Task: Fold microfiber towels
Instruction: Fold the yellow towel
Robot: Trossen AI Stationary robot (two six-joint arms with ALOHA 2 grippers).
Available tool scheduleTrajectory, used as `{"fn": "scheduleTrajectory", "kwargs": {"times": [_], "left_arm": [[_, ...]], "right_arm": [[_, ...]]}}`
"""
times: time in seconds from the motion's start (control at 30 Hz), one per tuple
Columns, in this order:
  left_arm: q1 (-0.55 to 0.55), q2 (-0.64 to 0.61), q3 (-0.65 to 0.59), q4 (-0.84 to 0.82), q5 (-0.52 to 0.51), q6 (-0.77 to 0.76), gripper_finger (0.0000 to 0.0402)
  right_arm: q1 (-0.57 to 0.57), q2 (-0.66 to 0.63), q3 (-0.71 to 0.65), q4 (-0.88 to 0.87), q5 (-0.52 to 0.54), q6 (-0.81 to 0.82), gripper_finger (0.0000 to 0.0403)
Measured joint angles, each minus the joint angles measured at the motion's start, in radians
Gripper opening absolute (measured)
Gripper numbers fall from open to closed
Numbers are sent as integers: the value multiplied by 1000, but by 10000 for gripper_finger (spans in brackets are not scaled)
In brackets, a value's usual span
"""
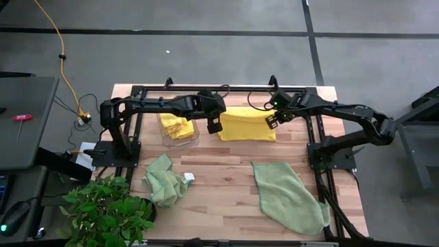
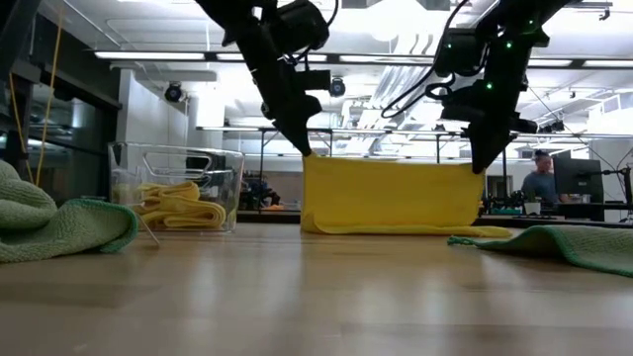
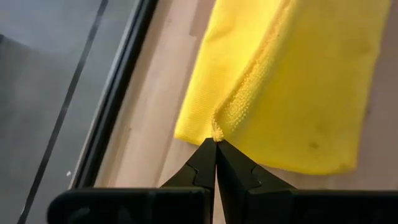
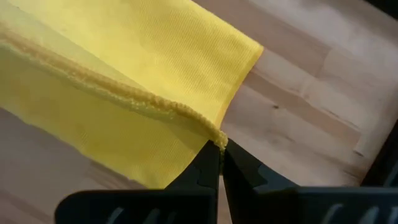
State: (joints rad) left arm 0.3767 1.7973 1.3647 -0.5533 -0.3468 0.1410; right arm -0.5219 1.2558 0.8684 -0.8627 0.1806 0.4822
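A bright yellow towel is held up by two upper corners at the table's far middle and hangs as a sheet. Its lower part lies on the wood. My left gripper is shut on its left corner and my right gripper is shut on its right corner. A crumpled pale green towel lies at the near left. A second green towel lies spread at the near right. More yellow towels lie folded in a clear container. My left gripper pinches the towel's left upper corner between its two fingertips, at the hemmed edge. The fingers point down from above. The towel hangs below them, its bottom fold on the table. My right gripper pinches the towel's right upper corner between its two fingertips, at the hemmed edge. The fingers point down from above. The towel hangs below, its top edge stretched nearly straight between both grippers.
The clear container stands just left of the held towel. A leafy plant stands at the near left corner. The black frame rails run along the far edge and both sides. Bare wood lies between the green towels.
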Motion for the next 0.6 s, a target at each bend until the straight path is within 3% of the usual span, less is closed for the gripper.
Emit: {"fn": "scheduleTrajectory", "kwargs": {"times": [0.3, 0.6], "left_arm": [[-37, 0, 0, -30, 58, -67, 0], [-52, 0, 0, -41, 120, -101, 0]], "right_arm": [[60, 12, 0, -25, 0, 48, 0], [114, 121, 0, -32, -30, 56, 0]]}}
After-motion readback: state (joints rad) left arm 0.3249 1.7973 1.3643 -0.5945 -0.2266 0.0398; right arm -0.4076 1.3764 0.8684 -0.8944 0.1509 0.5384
